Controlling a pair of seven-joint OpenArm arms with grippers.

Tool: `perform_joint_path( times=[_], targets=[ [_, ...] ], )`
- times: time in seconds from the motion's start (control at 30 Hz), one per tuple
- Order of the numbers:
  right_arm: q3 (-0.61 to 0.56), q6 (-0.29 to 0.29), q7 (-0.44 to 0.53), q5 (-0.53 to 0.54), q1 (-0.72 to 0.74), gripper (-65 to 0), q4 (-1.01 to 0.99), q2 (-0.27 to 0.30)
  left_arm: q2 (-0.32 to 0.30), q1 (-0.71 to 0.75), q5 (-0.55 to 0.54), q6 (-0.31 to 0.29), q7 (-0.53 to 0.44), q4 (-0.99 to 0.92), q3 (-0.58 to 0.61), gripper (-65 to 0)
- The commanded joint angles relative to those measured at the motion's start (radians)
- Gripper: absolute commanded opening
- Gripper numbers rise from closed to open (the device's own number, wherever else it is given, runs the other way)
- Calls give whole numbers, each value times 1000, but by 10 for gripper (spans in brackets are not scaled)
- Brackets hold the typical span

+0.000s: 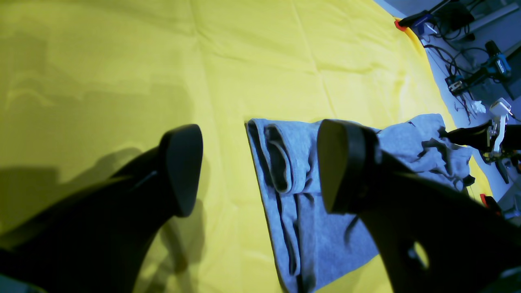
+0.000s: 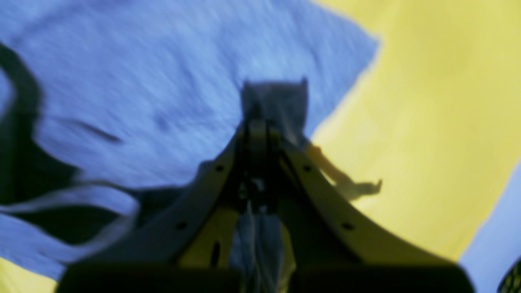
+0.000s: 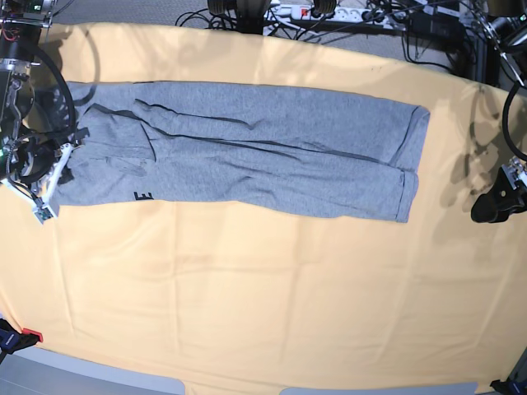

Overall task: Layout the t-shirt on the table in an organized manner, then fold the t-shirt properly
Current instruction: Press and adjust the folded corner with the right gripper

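two arms in play, one working: your right gripper (image 2: 273, 95) is pinched tight on a bit of the t-shirt (image 3: 247, 152) at its left end in the base view, and grey cloth shows between the closed jaws in the right wrist view, though that view is blurred. your left gripper (image 1: 260, 167) hangs off the shirt's right end, just beside it, jaws spread wide with nothing between them. the shirt lies across the far half of the table (image 3: 263, 313) as a long narrow band, folded lengthwise, a scrap of black lettering peeking at its near edge toward the left. looks like you're mid-fold, past the layout step. next move likely calls for bringing the left gripper onto the right end so both ends can be carried over evenly; watch the loose layers there, they look rumpled and could slip apart.
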Motion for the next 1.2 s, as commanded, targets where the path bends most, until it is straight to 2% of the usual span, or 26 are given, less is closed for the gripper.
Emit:
perform_joint_path(
  times=[0.0, 0.2, 0.37, 0.43, 0.53, 0.6, 0.67, 0.77, 0.83, 0.97, 1.0, 1.17],
  targets=[
    [6, -7, -5, 7, 16, -650, 15, 23, -27, -16, -24, -5, -18, 14, -7, -197],
    [18, -6, 40, 2, 17, -650, 30, 31, -29, -16, -25, -5, -18, 14, -8, -197],
    [151, -14, 38, 36, 16, -650, 140, 30, -28, -16, -28, -5, -18, 14, -8, -197],
    [234, 3, 38, 151, 8, -650, 174, 30, -29, -17, -28, -5, -18, 14, -8, -197],
    [340, 60, 38, 386, -20, -650, 183, 26, -29, -16, -33, -5, -18, 14, -30, -208],
    [372, 88, 38, 521, -52, -650, 183, 18, -29, -12, -75, -5, -18, 14, -63, -225],
    [372, 134, 30, 600, -82, -650, 183, 0, -29, 4, -85, -5, -18, 14, -98, -237],
    [365, 180, 26, 594, -113, -650, 183, -49, -28, 38, -85, -5, -18, 14, -140, -237],
    [365, 180, 32, 555, -127, -650, 183, -79, -28, 71, -85, -5, -18, 14, -157, -237],
    [365, 180, 113, 440, -152, -650, 181, -121, -28, 148, -85, -5, -18, 14, -166, -236],
    [365, 180, 129, 415, -152, -650, 174, -128, -28, 164, -85, -5, -18, 14, -165, -236],
    [364, 180, 172, 417, -149, -650, 47, -134, -27, 189, -85, -5, -18, 14, -165, -234]
  ],
)
